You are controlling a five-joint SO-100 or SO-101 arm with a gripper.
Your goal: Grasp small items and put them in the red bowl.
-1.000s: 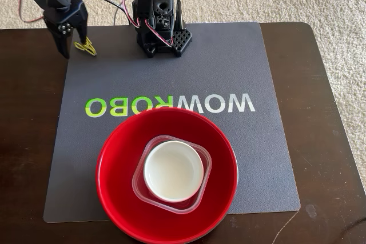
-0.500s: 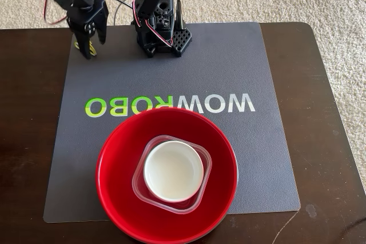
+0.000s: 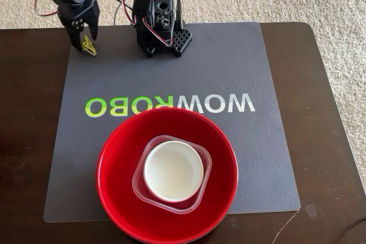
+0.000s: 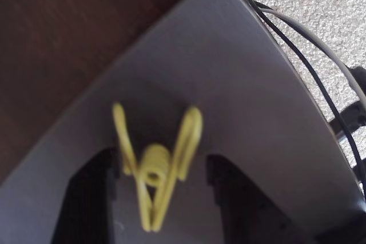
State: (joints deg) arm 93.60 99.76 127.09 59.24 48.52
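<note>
**Clip sits between the open fingers**

Far from where I stand, the red bowl (image 3: 114,198) rests on the front part of the grey mat (image 3: 240,158). Inside it is the clear tub (image 3: 142,171), and the small white bowl (image 3: 173,171) sits in the tub.

Much closer to me than the red bowl, by the mat's near right corner, lies the yellow-green clip (image 3: 88,46). The gripper (image 3: 83,34) is right above it, opened wide.

In the wrist view the clip (image 4: 155,170) lies right between the two black fingers (image 4: 86,198). Neither finger touches it. Its long side runs along the fingers, so I think they can squeeze straight in.

I see no black piece.
</note>
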